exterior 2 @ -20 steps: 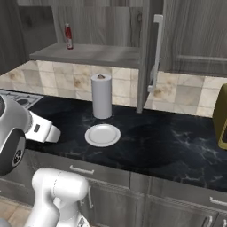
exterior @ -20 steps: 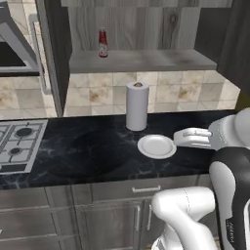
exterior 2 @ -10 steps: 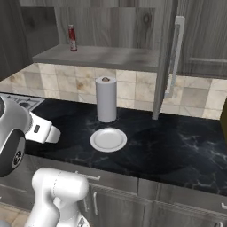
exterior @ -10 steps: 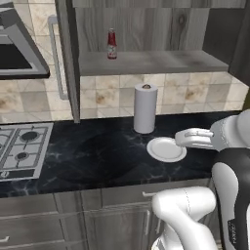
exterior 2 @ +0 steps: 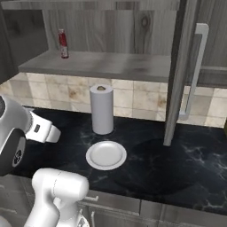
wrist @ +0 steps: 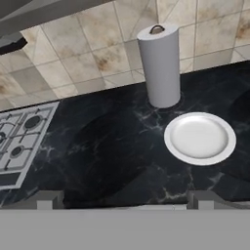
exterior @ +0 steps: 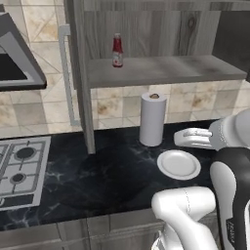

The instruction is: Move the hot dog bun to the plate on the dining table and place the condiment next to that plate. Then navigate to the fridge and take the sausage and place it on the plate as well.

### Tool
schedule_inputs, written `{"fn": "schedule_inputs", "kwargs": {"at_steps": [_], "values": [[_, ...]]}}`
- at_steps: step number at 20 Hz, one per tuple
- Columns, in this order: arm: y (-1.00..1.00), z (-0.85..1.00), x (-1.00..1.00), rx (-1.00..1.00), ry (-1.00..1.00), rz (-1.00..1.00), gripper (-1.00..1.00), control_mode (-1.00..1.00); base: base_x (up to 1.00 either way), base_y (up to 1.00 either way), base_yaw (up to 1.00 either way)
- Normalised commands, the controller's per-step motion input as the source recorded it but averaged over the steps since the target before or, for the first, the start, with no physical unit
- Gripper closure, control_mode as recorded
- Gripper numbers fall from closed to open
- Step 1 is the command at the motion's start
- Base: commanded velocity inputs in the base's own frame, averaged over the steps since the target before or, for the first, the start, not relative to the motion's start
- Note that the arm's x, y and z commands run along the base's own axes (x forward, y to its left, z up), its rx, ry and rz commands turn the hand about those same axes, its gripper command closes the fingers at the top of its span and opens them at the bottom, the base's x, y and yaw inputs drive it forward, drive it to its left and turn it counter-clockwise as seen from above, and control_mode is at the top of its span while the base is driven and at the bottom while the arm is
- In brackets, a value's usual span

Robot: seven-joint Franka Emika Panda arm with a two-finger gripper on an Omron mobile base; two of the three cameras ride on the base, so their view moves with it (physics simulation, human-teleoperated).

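Black marble tabletop (exterior: 112, 180): white-veined slab along a tiled wall, with grey drawer fronts under its front edge.
Condiment (exterior: 117, 50): slim red ketchup bottle with a pale label, upright on the wooden cabinet shelf (exterior: 161, 71) above the tabletop, towards the shelf's left end and well apart from everything below.
Cabinet door (exterior 2: 184, 75): swung open, edge-on, with a long pale handle.
Paper towel roll (exterior: 153, 119): white, upright on the tabletop against the wall tiles, below the shelf.
White plate (exterior: 178, 164): plain round plate lying flat, bare, just in front of the roll and slightly to its right in the left base view; near the roll but apart from it.
Stove (exterior: 19, 171): pale gas hob with dark burners set into the tabletop at the far left, well apart from the plate; a dark hood hangs above it.
Arm pose: folded close to the base, its white elbow bulging up in the foreground below the tabletop edge, its dark-jointed forearm rising beside it, and the wrist level with the plate, off to the plate's right side in the left base view.
End effector (wrist: 124, 202): two small grey fingertips (wrist: 46, 200) standing far apart at the bottom of the hand view, jaws spread wide with nothing between them; it looks down and forward over the tabletop towards the plate and roll.
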Motion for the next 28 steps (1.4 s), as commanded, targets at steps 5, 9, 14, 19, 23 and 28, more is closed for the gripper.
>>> {"fn": "schedule_inputs", "kwargs": {"at_steps": [5,9,14,19,23,28], "values": [[0.00,0.00,0.00,0.00,0.00,0.00,-1.00,1.00,0.80,0.03,-0.04],[0.00,0.00,0.00,0.00,0.00,0.00,-1.00,1.00,0.83,0.01,-0.02],[0.00,0.00,0.00,0.00,0.00,0.00,-1.00,1.00,0.83,0.00,0.00],[0.07,0.25,0.67,0.02,-0.16,0.01,-1.00,-1.00,0.00,0.00,0.00],[0.10,0.86,0.12,0.00,-0.44,0.19,-1.00,-1.00,0.00,0.00,0.00],[0.01,1.00,-0.12,-0.05,-0.46,0.13,-1.00,-1.00,0.00,0.00,0.00]]}}
